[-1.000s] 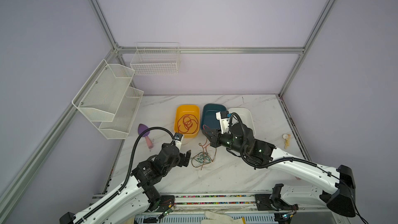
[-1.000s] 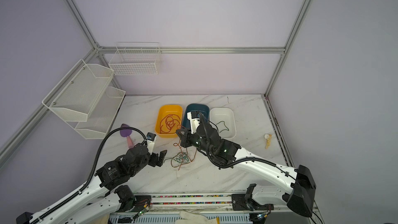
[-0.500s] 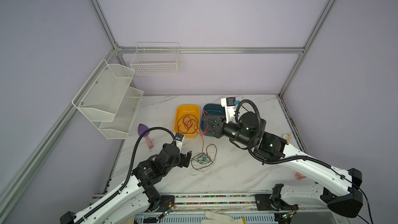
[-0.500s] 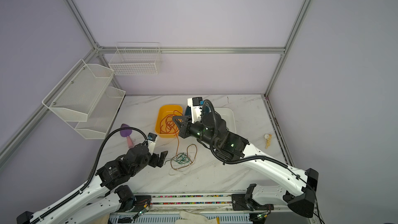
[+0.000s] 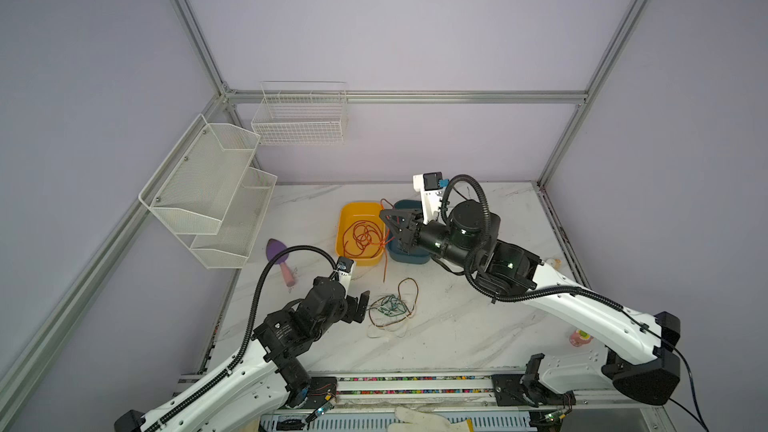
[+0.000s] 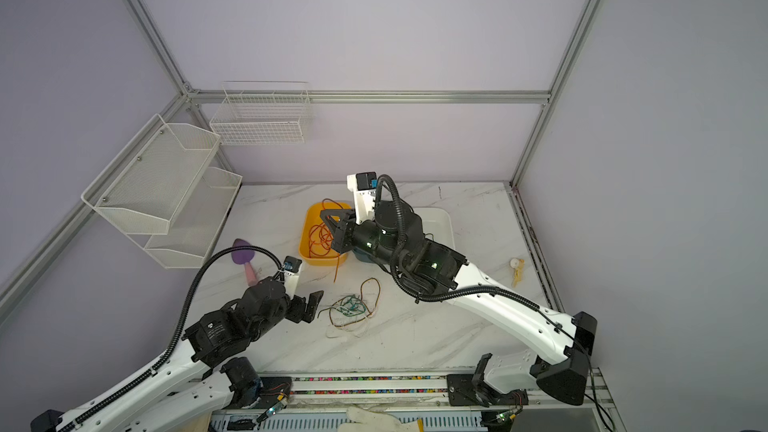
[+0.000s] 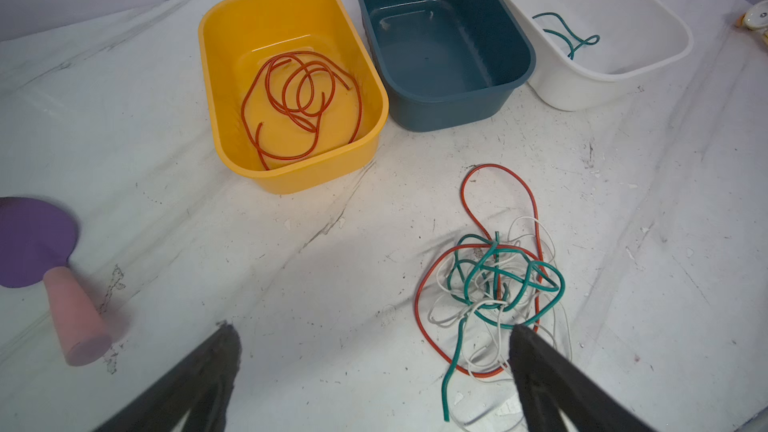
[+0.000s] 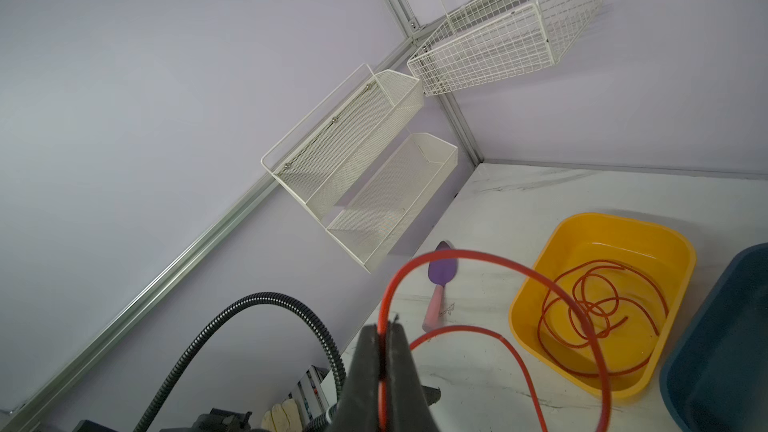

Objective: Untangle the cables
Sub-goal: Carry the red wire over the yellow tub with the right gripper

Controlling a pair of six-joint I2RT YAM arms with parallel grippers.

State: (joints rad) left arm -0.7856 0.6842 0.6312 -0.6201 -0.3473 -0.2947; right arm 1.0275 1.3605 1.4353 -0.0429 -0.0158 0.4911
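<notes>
- Left gripper [image 7: 374, 336] hasn't budged since a second ago. It sits low at the left front of the table with its jaws spread wide, holding nothing, just beside the tangle [image 5: 390, 308]. One finger [image 7: 536, 351] overlaps the tangle's edge in the wrist view (can't tell if it actually touches).
- The tangle is a knot of red, white and green cables lying on the marble in front of the trays. The red strand that ran up out of it half a second ago is clear of it now, and one red loop still pokes out toward the trays.
- Right gripper [image 8: 384, 332] is the big change. A second ago it was already in the air but lower, and now it's higher up over the yellow and blue trays, pointing left. Its jaws are clamped shut on the red cable [image 8: 498, 261], which arcs out of the fingers and dangles down in front of the trays, apart from the tangle.
- Surface is a scuffed white marble table [image 5: 457, 326]. From the left there's:
  - a purple scoop [image 5: 276, 249] with a pink handle
  - a yellow tray [image 7: 208, 76] with a coiled red cable [image 7: 299, 93] in it
  - a blue tray [image 7: 457, 114]
  - a white tray [image 7: 582, 93] with one green cable [image 7: 569, 35] in it
  - a small cream thing [image 5: 552, 263] by the right edge
- Room has plain lilac walls and an aluminium frame. A two-tier mesh shelf [image 5: 199, 184] hangs on the left wall and a wire basket [image 5: 299, 122] on the back wall.
</notes>
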